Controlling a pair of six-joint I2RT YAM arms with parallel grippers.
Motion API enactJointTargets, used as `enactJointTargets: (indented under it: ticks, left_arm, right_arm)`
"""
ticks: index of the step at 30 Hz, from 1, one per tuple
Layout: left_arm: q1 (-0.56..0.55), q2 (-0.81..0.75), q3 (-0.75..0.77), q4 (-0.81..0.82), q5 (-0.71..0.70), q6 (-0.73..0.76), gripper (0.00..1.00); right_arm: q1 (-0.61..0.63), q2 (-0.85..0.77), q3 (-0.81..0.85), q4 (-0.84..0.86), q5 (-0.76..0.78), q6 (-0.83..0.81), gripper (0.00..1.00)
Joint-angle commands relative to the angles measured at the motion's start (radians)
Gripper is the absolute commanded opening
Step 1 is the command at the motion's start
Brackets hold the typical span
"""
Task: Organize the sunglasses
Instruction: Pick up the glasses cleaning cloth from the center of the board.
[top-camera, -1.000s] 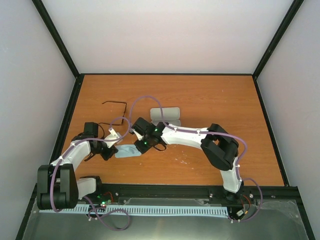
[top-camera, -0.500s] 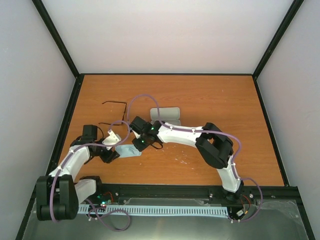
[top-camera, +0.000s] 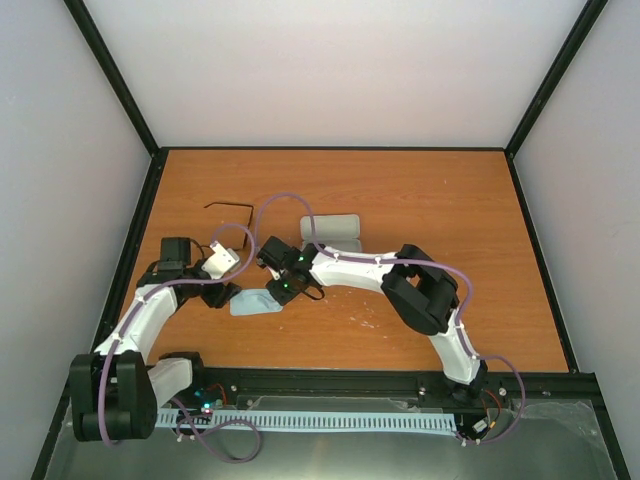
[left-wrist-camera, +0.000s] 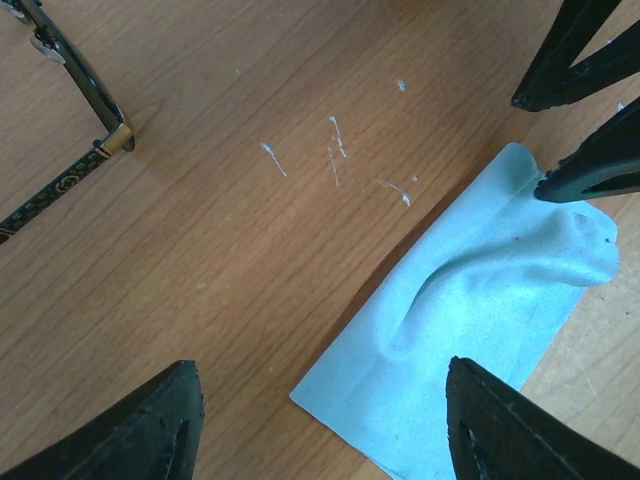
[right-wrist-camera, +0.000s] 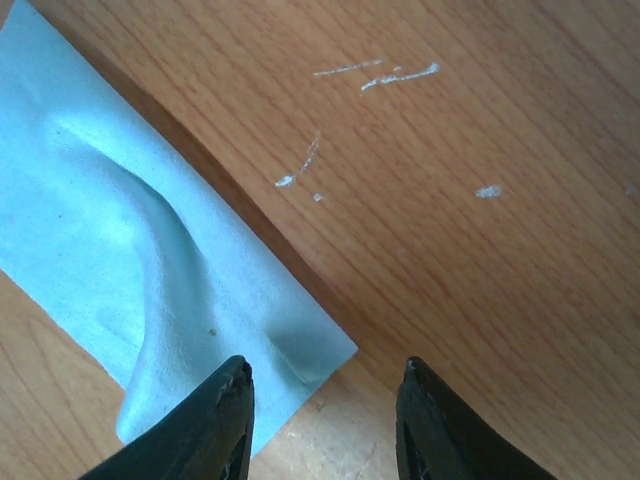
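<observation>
The left gripper (left-wrist-camera: 320, 368) is open wide and the right gripper (right-wrist-camera: 325, 365) is open less, both empty, over the bumpy pale blue cloth (left-wrist-camera: 470, 330). Thin black sunglasses (left-wrist-camera: 113, 138) lie nearby.

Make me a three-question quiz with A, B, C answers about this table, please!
1. Where is the cloth?
A) on the table, by the left gripper and right gripper
B) draped over the sunglasses
C) hanging from the right gripper

2. What colour is the cloth?
A) red
B) pale blue
C) yellow

3. How is the left gripper?
A) shut on the cloth
B) shut on the sunglasses
C) open, holding nothing

Answers:
1 A, it lies on the wood, with the sunglasses apart from it.
2 B, it looks pale blue in both wrist views.
3 C, its fingers stand wide apart with nothing between them.
</observation>
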Motion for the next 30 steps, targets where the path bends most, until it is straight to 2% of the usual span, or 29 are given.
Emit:
enactJointTargets:
  ticks: [1, 6, 13, 15, 20, 22, 30]
  left_arm:
    - [0.0, 0.013, 0.038, 0.021, 0.03, -0.026, 0.67]
    - [0.006, 0.013, 0.036, 0.025, 0.029, -0.026, 0.66]
    - [0.016, 0.024, 0.035, 0.033, 0.021, -0.023, 0.66]
    - [0.018, 0.038, 0.034, 0.036, 0.017, -0.021, 0.66]
    - [0.018, 0.097, 0.036, 0.024, 0.008, -0.002, 0.68]
    - [0.018, 0.131, 0.036, 0.025, -0.01, 0.009, 0.68]
    - [0.018, 0.206, 0.046, 0.057, -0.027, 0.008, 0.68]
  right_arm:
    - [-0.002, 0.045, 0.051, -0.004, -0.002, -0.015, 0.4]
    - [-0.002, 0.077, 0.077, -0.012, -0.005, -0.021, 0.4]
    - [-0.002, 0.104, 0.083, -0.03, -0.01, -0.023, 0.35]
    - [-0.002, 0.111, 0.082, -0.031, -0.013, -0.024, 0.31]
    - [-0.002, 0.122, 0.084, -0.034, -0.026, -0.023, 0.08]
    - [-0.001, 0.122, 0.082, -0.035, -0.028, -0.024, 0.03]
    - [-0.002, 0.117, 0.081, -0.035, -0.026, -0.021, 0.03]
